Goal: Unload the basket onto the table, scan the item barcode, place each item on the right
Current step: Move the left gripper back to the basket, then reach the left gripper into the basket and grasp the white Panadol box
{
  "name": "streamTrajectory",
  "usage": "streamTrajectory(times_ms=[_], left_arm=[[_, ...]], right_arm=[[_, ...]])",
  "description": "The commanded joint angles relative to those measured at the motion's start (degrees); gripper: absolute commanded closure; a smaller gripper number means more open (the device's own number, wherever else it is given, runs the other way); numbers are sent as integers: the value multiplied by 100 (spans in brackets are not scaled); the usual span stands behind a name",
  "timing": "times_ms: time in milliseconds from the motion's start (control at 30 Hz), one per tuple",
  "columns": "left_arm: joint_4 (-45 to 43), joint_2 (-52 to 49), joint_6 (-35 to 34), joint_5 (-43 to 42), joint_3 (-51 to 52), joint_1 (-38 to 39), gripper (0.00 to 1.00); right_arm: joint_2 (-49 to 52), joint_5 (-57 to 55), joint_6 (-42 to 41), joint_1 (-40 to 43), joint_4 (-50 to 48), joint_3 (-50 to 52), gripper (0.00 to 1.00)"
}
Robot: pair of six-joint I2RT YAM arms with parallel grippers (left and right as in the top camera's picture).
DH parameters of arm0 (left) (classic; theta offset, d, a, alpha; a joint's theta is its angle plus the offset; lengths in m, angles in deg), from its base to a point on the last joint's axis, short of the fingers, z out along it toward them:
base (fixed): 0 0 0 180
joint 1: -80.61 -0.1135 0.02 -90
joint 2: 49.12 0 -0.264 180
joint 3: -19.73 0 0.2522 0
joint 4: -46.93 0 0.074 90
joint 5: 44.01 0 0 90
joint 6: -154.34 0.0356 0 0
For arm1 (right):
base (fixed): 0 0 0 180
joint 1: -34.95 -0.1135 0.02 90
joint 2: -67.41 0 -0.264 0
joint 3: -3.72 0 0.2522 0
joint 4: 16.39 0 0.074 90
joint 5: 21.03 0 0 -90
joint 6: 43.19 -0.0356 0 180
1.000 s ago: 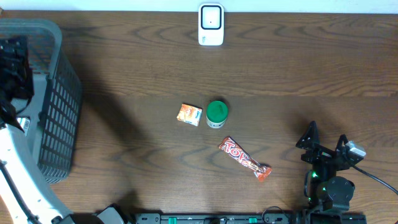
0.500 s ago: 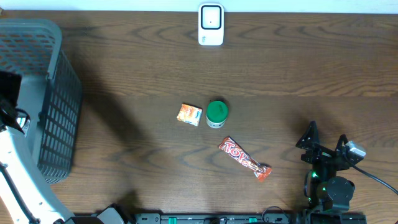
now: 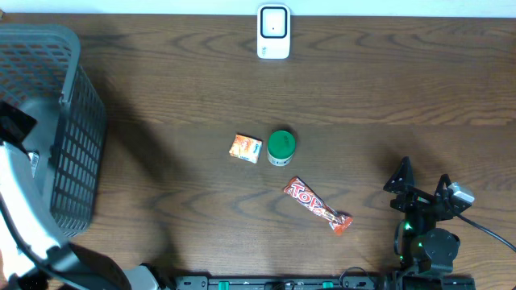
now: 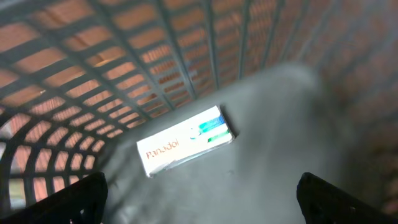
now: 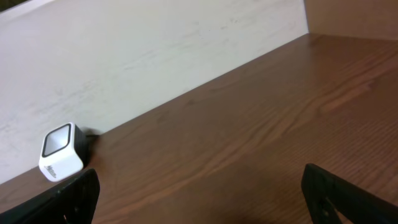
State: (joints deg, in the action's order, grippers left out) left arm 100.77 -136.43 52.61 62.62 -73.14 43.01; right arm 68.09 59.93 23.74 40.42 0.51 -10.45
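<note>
Panadol box (image 4: pixel 185 140): flat on the floor of the basket (image 4: pixel 124 56), below your left gripper (image 4: pixel 202 200).
Your left gripper: fingers spread wide, holding nothing.
Your right gripper (image 5: pixel 199 194): spread wide, empty, facing the scanner (image 5: pixel 61 152).
Mid-table: orange packet (image 3: pixel 245 148), green-lidded jar (image 3: pixel 280 147), candy bar (image 3: pixel 318 205).

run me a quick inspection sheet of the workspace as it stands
surface: dark wooden table, no spills seen
job's things: white scanner at the far edge; Panadol box lying flat in the grey basket; orange packet, green-lidded tub and Top bar mid-table
clutter: nothing seen
pincers: left pincer open over the basket, empty; right pincer open, empty, at the near edge
cables: black cable by the right arm
surroundings: pale wall behind the table
</note>
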Motion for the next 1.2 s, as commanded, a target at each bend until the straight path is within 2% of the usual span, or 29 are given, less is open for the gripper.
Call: streamTrajectory(times_ms=[0, 133, 300, 500, 600, 700, 800, 1167], left_arm=[[17, -284, 1325, -70, -94, -26, 2], [28, -584, 1316, 332, -94, -122, 3], [92, -815, 1355, 317, -94, -162, 2], [-13, -1189, 2098, 313, -94, -245, 1], [-55, -1436, 2116, 286, -94, -334, 1], [-52, -1679, 2310, -15, -94, -444, 1], [-50, -1923, 2830, -575, -94, -575, 1], [-166, -2094, 3558, -1279, -94, -984, 1]], right_arm=[[-35, -55, -48, -44, 9, 9, 1], [-35, -55, -48, -44, 9, 9, 1], [-35, -55, -48, -44, 9, 9, 1], [-35, -55, -48, -44, 9, 9, 1], [-35, -55, -48, -44, 9, 9, 1], [-35, -55, -48, -44, 9, 9, 1], [-35, -55, -48, -44, 9, 9, 1], [-35, -52, -48, -44, 9, 9, 1]])
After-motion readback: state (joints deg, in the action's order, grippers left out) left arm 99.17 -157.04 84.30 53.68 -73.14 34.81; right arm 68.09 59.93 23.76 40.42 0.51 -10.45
